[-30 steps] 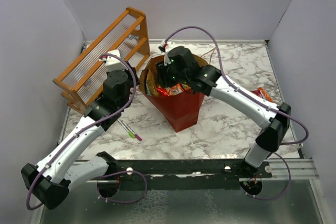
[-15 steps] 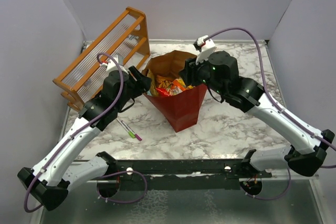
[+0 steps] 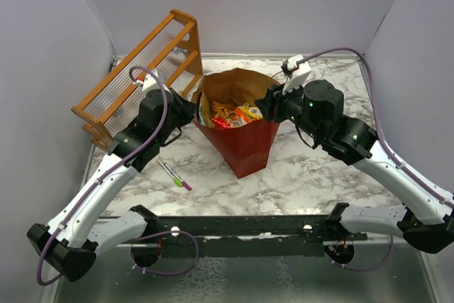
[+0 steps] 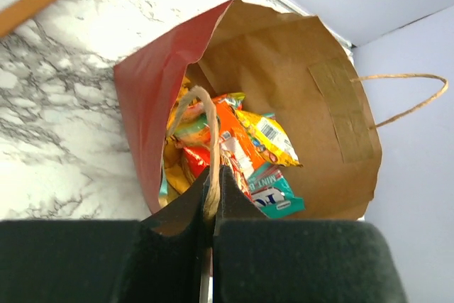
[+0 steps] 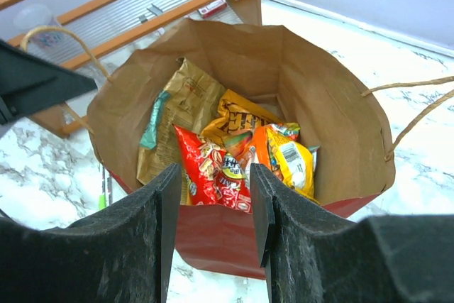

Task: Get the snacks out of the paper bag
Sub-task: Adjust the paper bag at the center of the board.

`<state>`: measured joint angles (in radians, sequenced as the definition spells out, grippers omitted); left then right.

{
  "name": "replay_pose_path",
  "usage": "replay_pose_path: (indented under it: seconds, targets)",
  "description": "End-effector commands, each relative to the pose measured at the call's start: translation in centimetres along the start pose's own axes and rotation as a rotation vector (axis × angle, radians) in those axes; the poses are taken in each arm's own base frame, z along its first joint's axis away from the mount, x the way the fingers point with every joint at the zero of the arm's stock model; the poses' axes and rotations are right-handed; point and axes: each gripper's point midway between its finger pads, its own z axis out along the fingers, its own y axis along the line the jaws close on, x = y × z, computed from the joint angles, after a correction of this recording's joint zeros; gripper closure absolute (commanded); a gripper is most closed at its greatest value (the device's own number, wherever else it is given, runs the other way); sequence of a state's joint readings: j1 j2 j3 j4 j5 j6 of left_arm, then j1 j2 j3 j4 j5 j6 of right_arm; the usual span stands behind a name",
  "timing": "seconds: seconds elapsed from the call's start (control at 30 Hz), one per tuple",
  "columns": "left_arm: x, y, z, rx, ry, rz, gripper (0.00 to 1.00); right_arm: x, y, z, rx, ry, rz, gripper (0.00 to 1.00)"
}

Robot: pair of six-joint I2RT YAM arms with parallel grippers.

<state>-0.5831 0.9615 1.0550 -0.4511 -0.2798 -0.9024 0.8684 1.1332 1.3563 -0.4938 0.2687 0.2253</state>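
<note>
The dark red paper carrier bag with kraft-brown lining (image 3: 245, 148) stands open mid-counter, nearer the far edge. It holds crinkly foil snack packets (image 3: 230, 113): a red packet (image 5: 211, 168), a yellow packet (image 5: 237, 115) and a teal packet (image 4: 273, 193) printed "MINT", the other labels too small to read. The left gripper (image 4: 211, 179) is pinched on the bag's thin tan loop handle (image 4: 215, 133), the right gripper (image 5: 213, 182) hangs at the right rim with fingers spread and nothing between them, an orange wooden rack (image 3: 142, 76) fills the far-left corner, and green and pink markers (image 3: 175, 175) lie toward the near edge of the white marble counter (image 3: 312, 168).
</note>
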Motion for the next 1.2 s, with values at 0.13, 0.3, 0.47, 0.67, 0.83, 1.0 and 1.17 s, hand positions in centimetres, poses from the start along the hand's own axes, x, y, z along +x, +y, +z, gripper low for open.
replay_pose_path:
  seconds: [0.13,0.3,0.47,0.67,0.83,1.0,1.17]
  targets:
    - [-7.3,-0.5,0.9,-0.025,-0.085,0.143,1.0,0.2,-5.2,-0.5,0.314,0.008,0.053,0.57]
    - [-9.5,-0.6,1.8,0.026,-0.077,0.181,1.0,1.6,-11.0,0.9,0.402,0.073,0.139,0.57]
    - [-12.0,-3.0,3.4,0.124,-0.019,0.279,1.0,2.3,-10.2,2.1,0.219,0.081,0.171,0.55]
    - [-15.3,-7.4,4.2,0.287,-0.063,0.414,1.0,4.5,-9.3,2.6,0.156,0.133,0.168,0.55]
    - [-14.3,-11.2,3.6,0.537,-0.045,0.487,1.0,7.0,-5.1,2.2,-0.107,0.191,0.132,0.56]
    - [-11.0,-12.4,2.5,0.731,0.058,0.484,1.0,9.2,0.6,-0.1,-0.474,0.214,0.145,0.56]
    - [-8.7,-11.7,1.5,0.781,0.108,0.432,1.0,11.2,4.0,-0.5,-0.577,0.253,0.118,0.56]
